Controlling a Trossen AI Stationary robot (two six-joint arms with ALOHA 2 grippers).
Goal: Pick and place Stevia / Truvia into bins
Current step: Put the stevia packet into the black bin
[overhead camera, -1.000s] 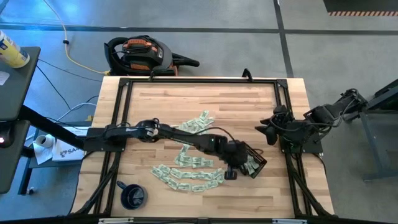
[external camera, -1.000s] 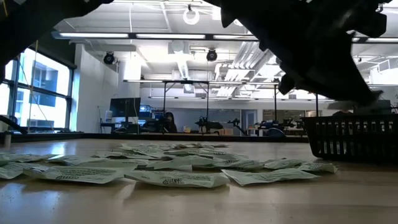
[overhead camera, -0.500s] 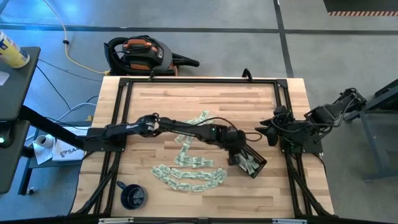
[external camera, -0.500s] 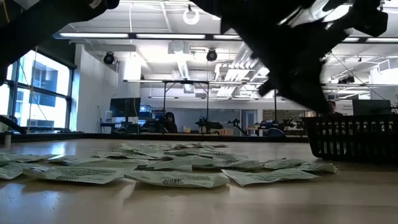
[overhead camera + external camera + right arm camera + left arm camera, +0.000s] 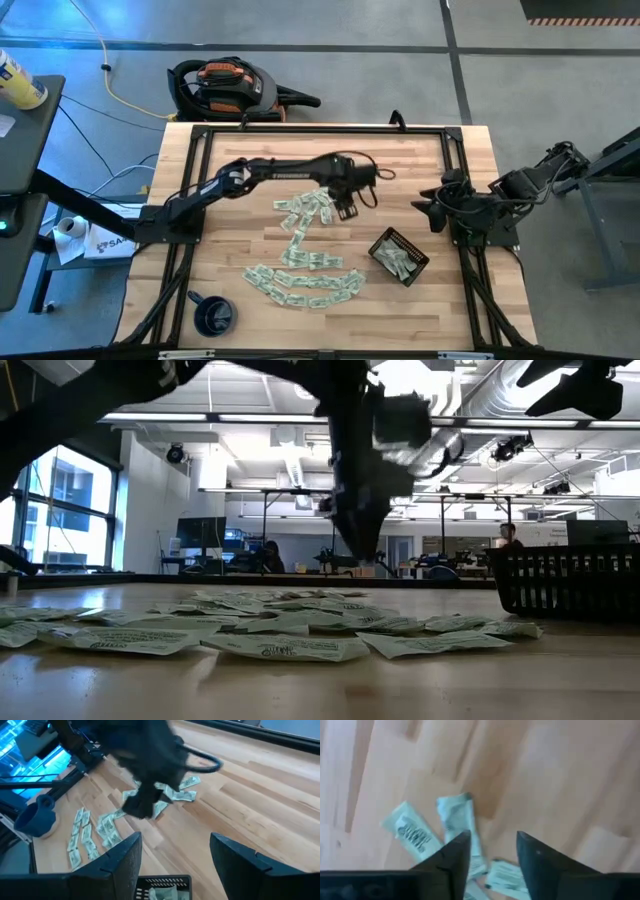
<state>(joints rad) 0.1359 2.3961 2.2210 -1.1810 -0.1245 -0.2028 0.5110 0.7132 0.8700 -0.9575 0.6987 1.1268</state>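
Observation:
Pale green and white sachets lie flat on the table in a far cluster and a curved near row; in the low view they spread across the wood. A few more lie inside the black gridded tray, whose wall shows in the low view. My left gripper hangs open above the far cluster's right end, fingers pointing down and clear of the table; its wrist view shows sachets below the empty gap. My right gripper waits open by the right edge.
A dark blue mug stands near the table's near left corner, also in the right wrist view. A black frame rail runs around the table. Bare wood lies between the far cluster and the tray. A person stands in the room behind.
My left gripper has left the black tray and swung toward the table's far edge and left, ending above the far cluster of sachets. The sachets and the tray lie where they were.

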